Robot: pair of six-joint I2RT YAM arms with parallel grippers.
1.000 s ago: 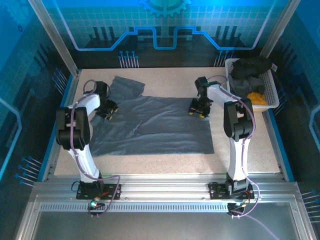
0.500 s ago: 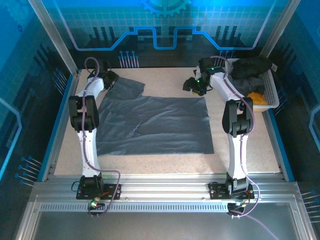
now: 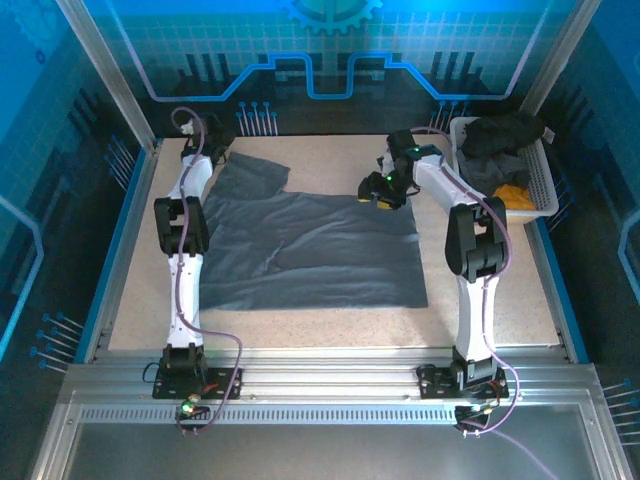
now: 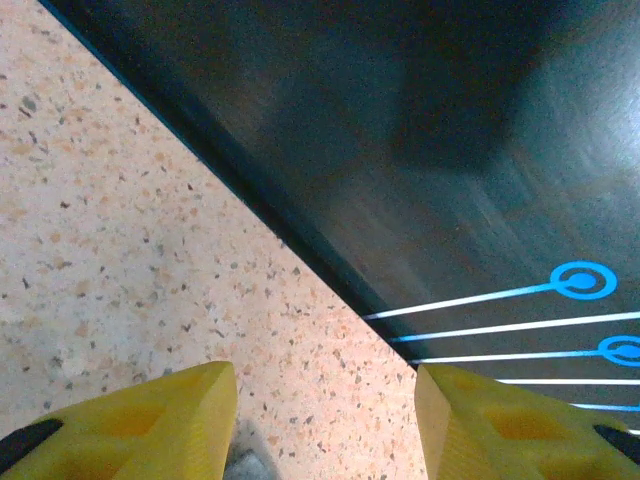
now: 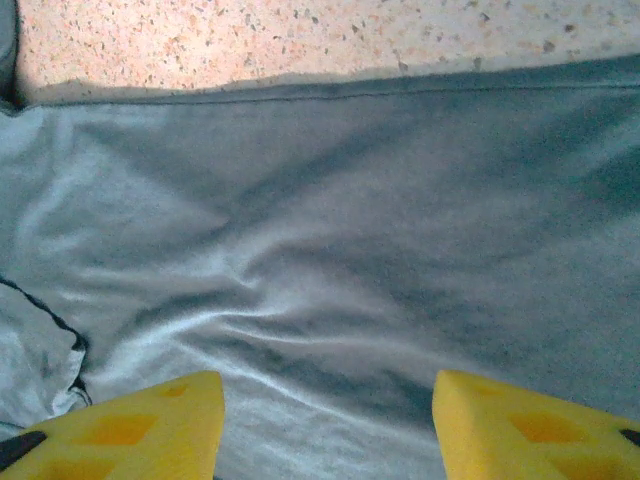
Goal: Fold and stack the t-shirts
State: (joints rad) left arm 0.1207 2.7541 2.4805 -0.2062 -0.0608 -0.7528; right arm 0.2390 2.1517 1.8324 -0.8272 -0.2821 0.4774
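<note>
While no fold shows yet, grey shirt (image 3: 310, 250) lies spread flat across the middle of the table (image 3: 480, 300). One sleeve (image 3: 252, 175) pokes toward the far-left corner; shallow creases run across the body.

Left gripper (image 3: 215, 135) is reached out to the far-left corner, beyond the sleeve. Wrist view: fingers spread, nothing between them, bare tabletop and dark wall (image 4: 400, 120) ahead.

Right gripper (image 3: 385, 192) hangs over the shirt's far edge, right of centre. Wrist view: fingers spread, no cloth pinched, far hem in sight.

Basket (image 3: 545, 190) sits at far right, holding a black shirt (image 3: 505, 135), a lighter grey one (image 3: 490, 168) and an orange one (image 3: 515, 195), all bunched and unfolded.

Judgement: early stage. First shirt is laid out and roughly smoothed, ready for a first fold. No stack exists. All folds on this shirt remain, then three more shirts to pull, spread, fold and pile.
</note>
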